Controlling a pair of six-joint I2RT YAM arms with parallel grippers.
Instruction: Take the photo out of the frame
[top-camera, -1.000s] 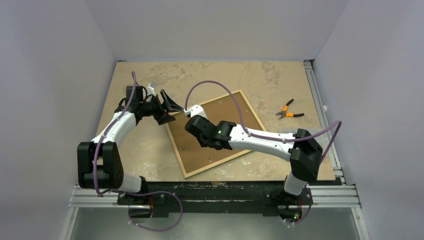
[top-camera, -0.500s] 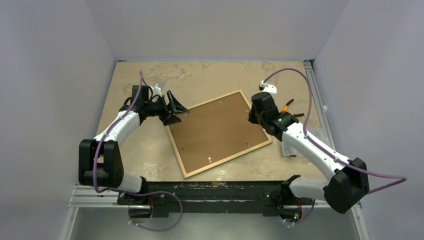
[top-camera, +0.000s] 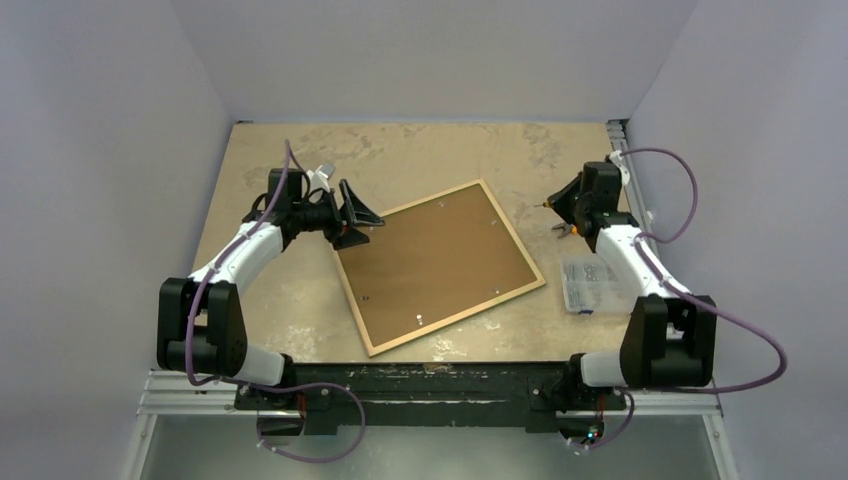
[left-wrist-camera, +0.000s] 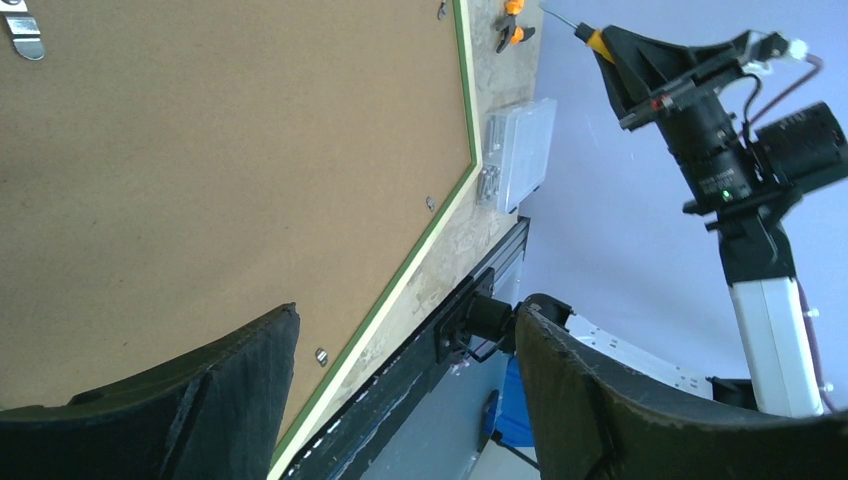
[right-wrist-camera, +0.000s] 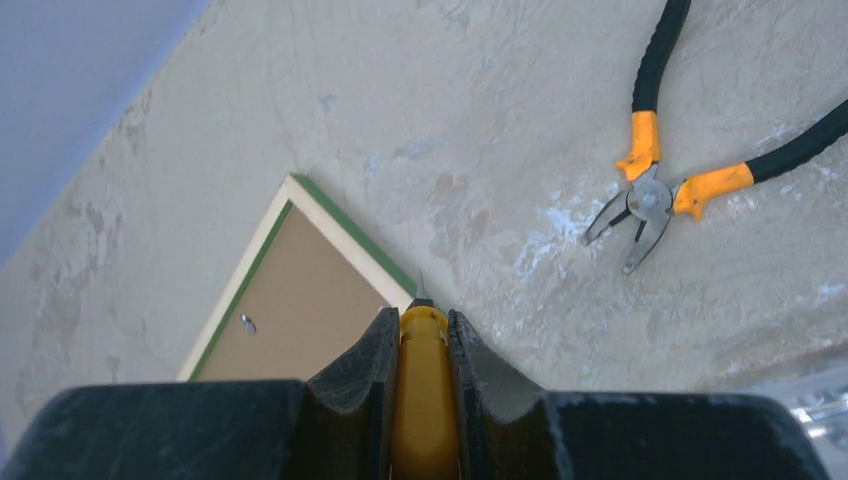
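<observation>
The left gripper (top-camera: 358, 225) hovers wide open and empty at the left corner of the frame (top-camera: 457, 318). The photo (top-camera: 435, 262) lies face down inside it, mid-table. The right gripper (right-wrist-camera: 421, 330) clamps a yellow-handled pointed tool (right-wrist-camera: 423, 400) near the pliers (right-wrist-camera: 650, 195).

You have a mottled beige table (top-camera: 420, 150); on it, near the middle, the frame (top-camera: 459, 319) lies face down and askew, the photo (top-camera: 438, 265) in it brown back up, black-and-orange pliers (right-wrist-camera: 650, 200) to its right, a clear plastic box (top-camera: 590, 285) nearer you
</observation>
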